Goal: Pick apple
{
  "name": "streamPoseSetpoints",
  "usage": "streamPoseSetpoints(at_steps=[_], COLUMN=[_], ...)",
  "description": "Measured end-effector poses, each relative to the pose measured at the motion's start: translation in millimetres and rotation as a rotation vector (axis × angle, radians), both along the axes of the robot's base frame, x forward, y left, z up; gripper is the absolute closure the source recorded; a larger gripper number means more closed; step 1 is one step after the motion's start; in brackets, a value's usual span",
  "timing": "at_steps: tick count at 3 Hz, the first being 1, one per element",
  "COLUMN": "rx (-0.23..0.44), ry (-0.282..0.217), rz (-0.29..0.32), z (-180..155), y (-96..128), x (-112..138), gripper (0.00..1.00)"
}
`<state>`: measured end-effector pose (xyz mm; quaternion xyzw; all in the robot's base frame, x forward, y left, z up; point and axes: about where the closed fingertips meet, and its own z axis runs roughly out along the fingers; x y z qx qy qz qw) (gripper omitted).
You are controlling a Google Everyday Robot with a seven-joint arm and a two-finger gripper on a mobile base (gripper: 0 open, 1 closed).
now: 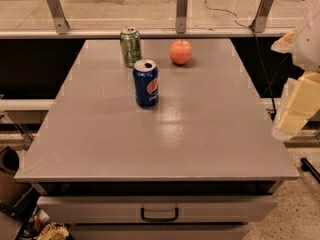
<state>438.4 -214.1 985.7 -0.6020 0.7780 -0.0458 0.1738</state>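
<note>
The round orange-red apple (180,52) sits upright on the grey surface (165,139), short stem pointing up. The hand (295,115) hangs beyond the surface's right edge; it is fully open.

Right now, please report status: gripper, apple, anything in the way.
Gripper at view's right edge, beside table, away from apple. Apple on table's far side. Pepsi can and green can left of it, not in the way.

1. One apple (181,52).
2. Two cans: one blue Pepsi can (145,83) and one green can (130,46).
3. One grey table (150,139), with one drawer (100,209) bearing one black handle (159,215).
4. Three metal brackets (181,11) along the rail behind the table.
5. One gripper (292,115), at the view's right edge, beside the table's right side.
</note>
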Motion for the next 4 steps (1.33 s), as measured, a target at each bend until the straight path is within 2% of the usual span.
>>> streamPoseSetpoints(at_steps=[1,2,3,4], rx=[0.0,0.073,0.172,0.268], ry=[0.0,-0.045,-0.126,-0.232], rz=[0.0,-0.011,-0.011,-0.06], z=[0.1,6.9,19.3,31.3], y=[0.0,-7.9,-21.1,-27.3], x=[0.0,21.5,61.1,101.8], gripper=[0.0,0.0,0.0,0.0])
